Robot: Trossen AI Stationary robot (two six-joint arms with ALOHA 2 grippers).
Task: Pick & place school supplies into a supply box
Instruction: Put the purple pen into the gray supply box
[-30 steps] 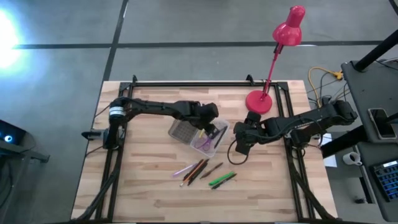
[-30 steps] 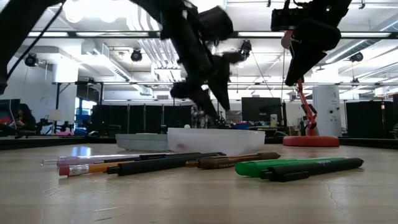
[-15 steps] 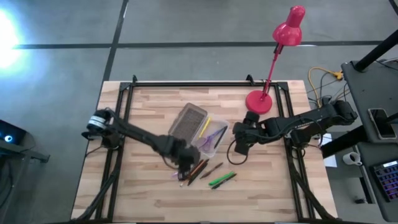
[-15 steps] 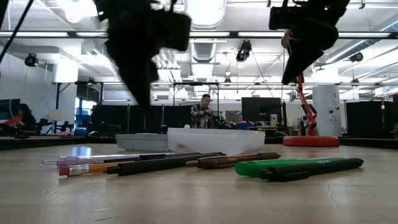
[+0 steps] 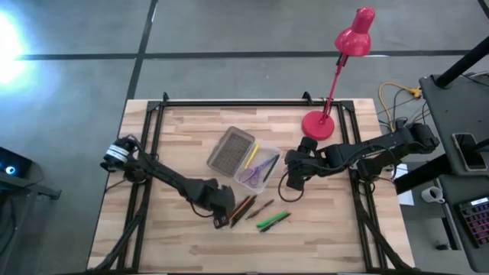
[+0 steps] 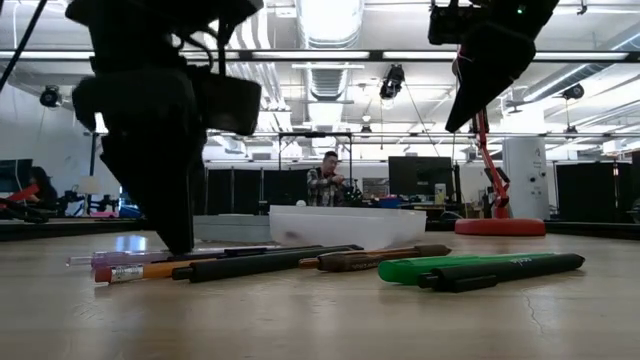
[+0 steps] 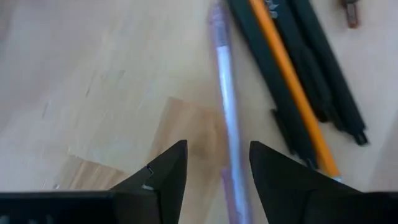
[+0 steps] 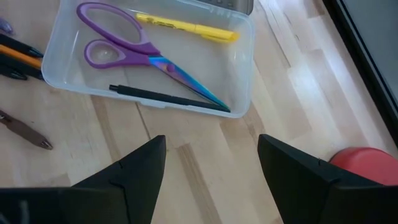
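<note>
Several pens lie in a loose row on the table: a purple one [image 7: 227, 118], an orange one [image 7: 289, 81] among black ones [image 5: 243, 208], a brown one [image 5: 263, 207] and green ones [image 5: 273, 221]. My left gripper [image 7: 217, 171] is open and low over the row's left end [image 6: 130, 258], one finger on either side of the purple pen. The supply box [image 5: 260, 172] stands open, its grey lid [image 5: 231, 150] laid back. Inside lie purple scissors [image 8: 134, 50], a yellow marker [image 8: 186, 26] and a black pen [image 8: 168, 98]. My right gripper [image 8: 211, 180] hovers open to the right of the box.
A red desk lamp stands on its base [image 5: 317, 124] at the far right of the table, just behind my right arm. Bare wood lies to the left and near side of the pens. A person [image 6: 325, 185] stands in the room beyond the table.
My left gripper has left the supply box, swung toward the table's near edge and come down over the left end of the row of pens, ending astride the purple pen. The pens and the box have stayed put.
</note>
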